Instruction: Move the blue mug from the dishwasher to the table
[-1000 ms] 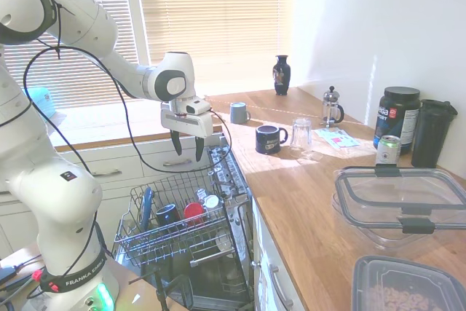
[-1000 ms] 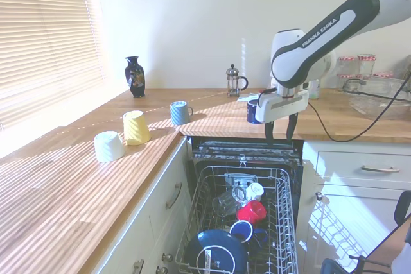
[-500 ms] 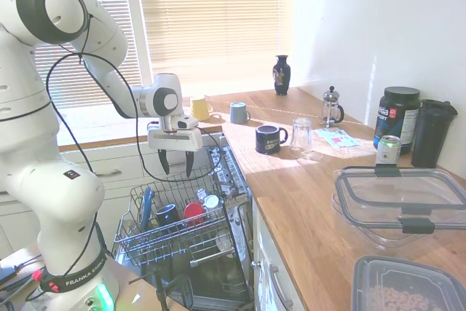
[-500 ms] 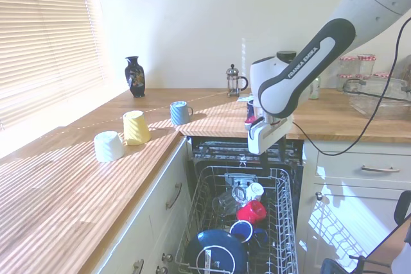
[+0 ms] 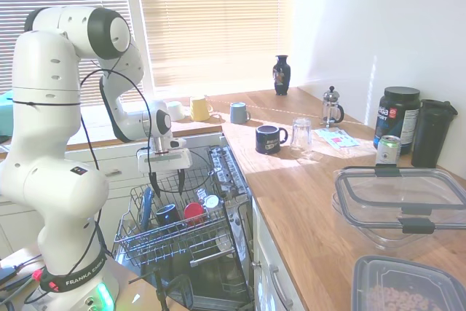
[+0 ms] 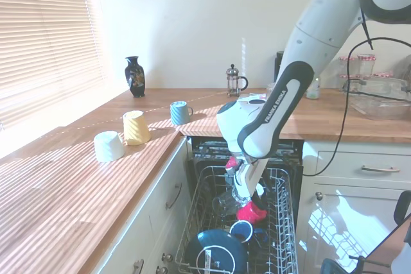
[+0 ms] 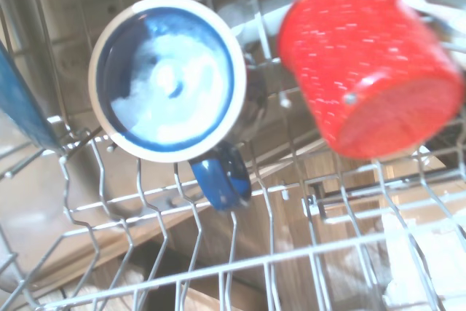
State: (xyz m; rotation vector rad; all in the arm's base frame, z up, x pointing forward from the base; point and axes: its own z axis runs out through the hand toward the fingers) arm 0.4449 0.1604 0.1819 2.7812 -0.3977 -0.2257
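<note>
Gripper [image 5: 167,182], fingers apart, is now lowered from counter height to just above blue mug [image 5: 167,213], centre-left of frame in dishwasher [image 5: 191,234]; grasp is judged imminent.

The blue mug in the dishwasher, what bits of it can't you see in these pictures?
- Blue mug, wrist view: seen from above, so its outer wall and bottom are hidden; the handle is blurred.
- First exterior view: the mug is small and dark behind the rack wires.
- Second exterior view: its round end and handle show; the red mug is behind it.
- Gripper: fingers look open, nothing between them.
</note>
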